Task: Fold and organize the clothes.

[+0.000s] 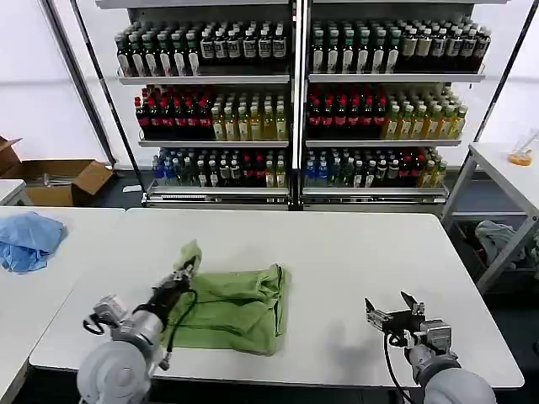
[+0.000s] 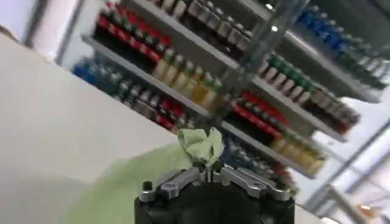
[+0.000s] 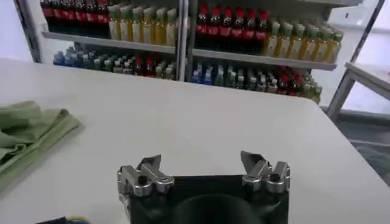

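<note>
Left pinch on a thin tuft of shirt, and it could slip.

My left gripper (image 1: 187, 268) is clamped on a small peak of the light green shirt (image 1: 240, 307), which lies partly folded on the white table (image 1: 354, 261) near its front edge; soft, limp fabric may slide free or drag the fold crooked. My right gripper (image 1: 396, 316) waits spread wide, well apart.

shirt (image 1: 238, 307): light green | table (image 1: 354, 252): white | cloth (image 1: 28, 238): light blue

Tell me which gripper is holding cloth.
The left gripper, pinching a raised corner of the green shirt. The right gripper hangs open over bare table.
</note>
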Controlling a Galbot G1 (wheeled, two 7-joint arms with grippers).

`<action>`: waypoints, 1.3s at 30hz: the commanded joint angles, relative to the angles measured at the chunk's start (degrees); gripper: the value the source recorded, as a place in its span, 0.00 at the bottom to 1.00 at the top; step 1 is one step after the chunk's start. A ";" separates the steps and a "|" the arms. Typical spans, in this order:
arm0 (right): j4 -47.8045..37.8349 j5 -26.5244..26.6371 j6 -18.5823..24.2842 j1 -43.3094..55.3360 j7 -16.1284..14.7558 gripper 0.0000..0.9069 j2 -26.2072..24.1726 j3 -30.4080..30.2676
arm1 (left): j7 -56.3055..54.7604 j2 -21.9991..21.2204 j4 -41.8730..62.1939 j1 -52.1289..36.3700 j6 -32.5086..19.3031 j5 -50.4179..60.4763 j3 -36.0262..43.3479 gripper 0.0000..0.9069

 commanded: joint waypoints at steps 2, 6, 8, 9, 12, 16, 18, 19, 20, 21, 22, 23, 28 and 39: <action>-0.77 -0.14 0.31 0.88 -0.10 1.00 0.53 -0.98 | 2.90 -6.14 10.75 -4.30 0.68 2.52 13.08 0.02; -0.85 -0.30 0.34 0.87 -0.09 1.00 0.85 -1.32 | 4.88 -7.49 14.01 -6.13 1.68 6.99 13.95 0.31; -0.82 -0.31 0.34 0.76 -0.13 1.00 0.77 -1.18 | 7.43 -7.54 14.39 -6.67 2.42 11.01 14.81 1.00; -0.91 -0.33 0.39 0.69 -0.15 1.00 0.68 -1.04 | 9.30 -7.33 14.65 -6.93 1.55 13.02 15.96 1.00; -1.04 -0.36 0.46 0.62 -0.20 1.00 0.59 -0.90 | 11.34 -7.48 14.27 -7.38 1.30 14.20 16.58 1.00; -0.86 -0.38 0.46 0.67 -0.18 1.00 0.74 -1.07 | 12.39 -7.79 12.52 -7.26 0.78 14.19 16.35 1.00; -0.80 -0.45 0.45 0.69 -0.17 1.00 0.81 -1.21 | 12.31 -7.53 10.72 -6.55 0.08 14.06 15.65 1.00; -0.80 -0.46 0.44 0.68 -0.18 1.00 0.81 -1.24 | 12.30 -7.34 9.81 -6.13 -0.24 13.98 15.28 1.00; -0.82 -0.47 0.44 0.68 -0.19 1.00 0.81 -1.26 | 12.28 -7.19 9.38 -5.76 -0.37 14.00 14.85 1.00; -0.83 -0.53 0.45 0.67 -0.20 1.00 0.86 -1.31 | 12.16 -6.67 7.03 -4.92 -0.52 14.50 13.51 1.00; -0.85 -0.56 0.45 0.68 -0.20 1.00 0.88 -1.31 | 12.00 -6.50 6.09 -4.49 -0.63 14.89 12.75 1.00; -0.84 -0.58 0.44 0.68 -0.22 1.00 0.94 -1.35 | 11.33 -6.32 5.27 -3.90 -1.14 16.11 10.98 1.00; -0.90 -0.82 0.47 0.82 -0.29 1.00 1.21 -1.71 | 9.05 -3.70 2.98 -0.39 -2.58 25.02 3.01 1.00; -1.18 -1.23 0.45 1.05 -0.32 1.00 1.64 -2.06 | 7.66 2.75 7.57 6.75 -2.43 29.50 -6.85 1.00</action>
